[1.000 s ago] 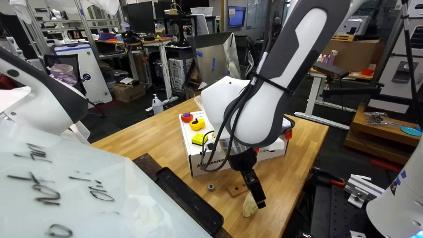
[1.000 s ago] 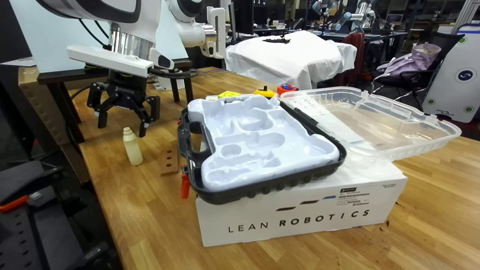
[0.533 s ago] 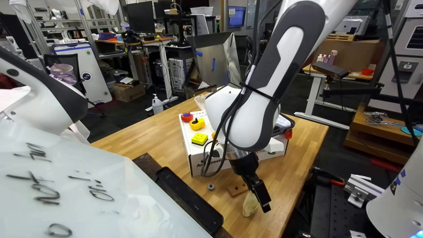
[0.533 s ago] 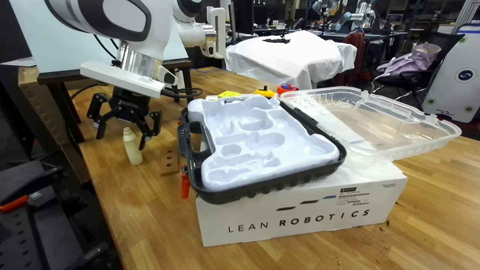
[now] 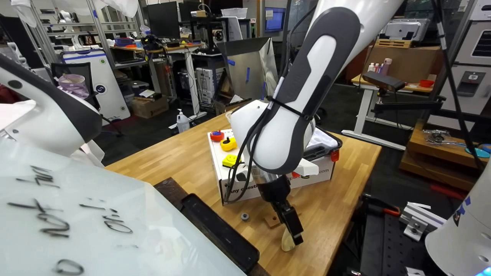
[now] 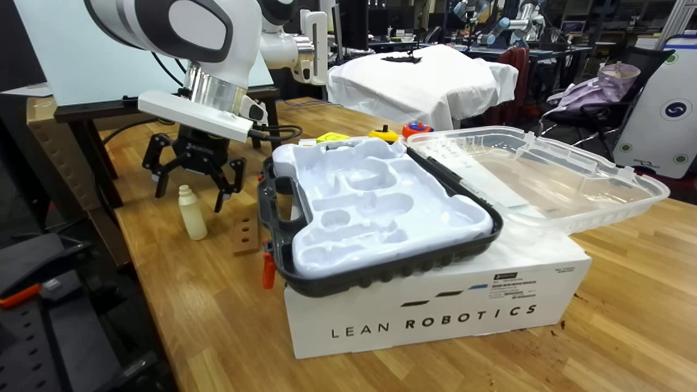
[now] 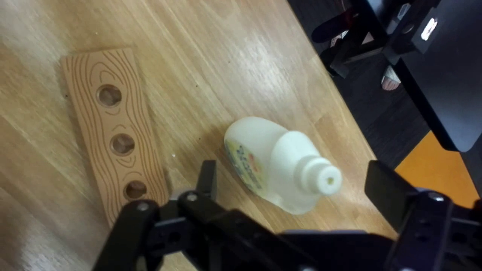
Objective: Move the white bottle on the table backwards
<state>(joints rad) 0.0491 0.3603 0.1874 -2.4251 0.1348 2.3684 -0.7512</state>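
Wrist view: your gripper (image 7: 293, 177) hangs with its two fingers (image 7: 388, 192) spread wide, nothing pinched, and the one white bottle (image 7: 278, 165) shows in the gap between them, standing upright on the one table (image 7: 241, 71). You can't tell from here whether the fingertips sit below the bottle's top or level with it, so height looks like your first risk: close too high and you would squeeze only the narrow neck, which could tip the bottle over. Come down off-centre and one finger may land on its shoulder and knock it. It also stands near the table's edge, so an uneven close that shoves it that way might send it off. On its other side lies one wooden block (image 7: 116, 119) with three holes (image 7: 109, 95); stray over it as you lower and a finger could jam there. "Backwards" points to no plain direction in these pictures, so settle that before you move.

Farther out, count one small grey ring (image 5: 244, 217) and one big white box (image 6: 452, 310). On that box you have one open case (image 6: 348, 280) with one moulded tray (image 6: 425, 234) and one clear lid (image 6: 599, 212), plus one red piece (image 5: 217, 135) and two yellow pieces (image 5: 230, 159)
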